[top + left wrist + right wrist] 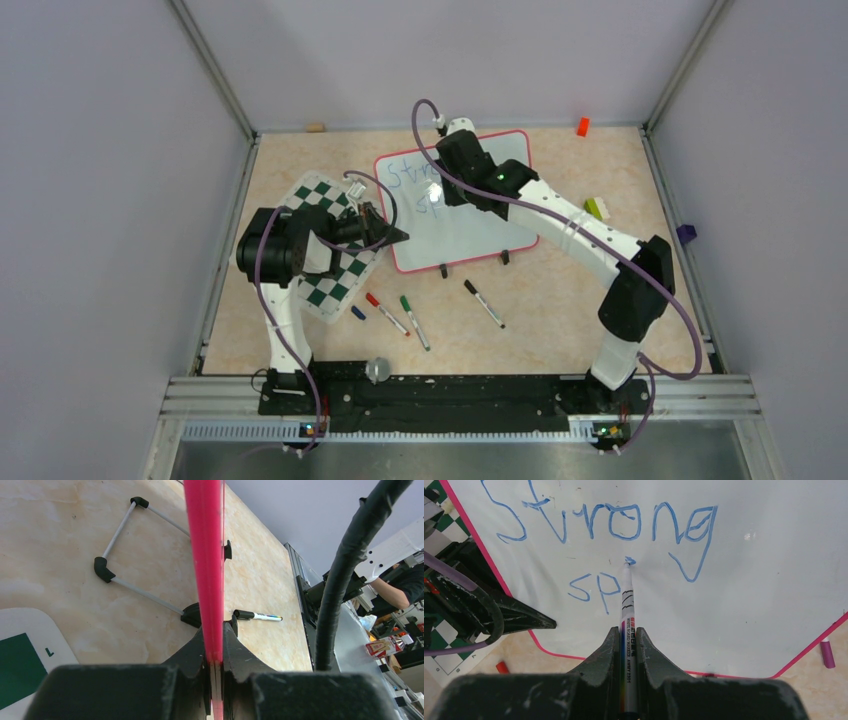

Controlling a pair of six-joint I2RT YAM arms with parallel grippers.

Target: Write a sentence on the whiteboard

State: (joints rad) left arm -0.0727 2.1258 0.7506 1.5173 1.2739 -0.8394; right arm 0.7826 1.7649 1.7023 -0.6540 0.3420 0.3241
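The whiteboard (470,238), white with a red-pink frame, lies on the table at the back centre. My left gripper (400,236) is shut on its left edge; in the left wrist view the red frame (206,570) runs straight up from between the closed jaws of that gripper (215,647). My right gripper (627,632) is shut on a white marker (626,597) whose blue tip rests on the board. The sentence (609,522) reads "Strong" in blue, with "sp" (591,587) below it. A small blue mark sits at the marker's tip, to the right of the "p".
A green-and-white chessboard mat (335,275) lies under the left arm. Red (386,312), green (414,321) and black (484,303) markers and a blue cap (358,312) lie in front of the board. Small orange (582,126), yellow-green (597,208) and purple (686,234) objects sit at the right.
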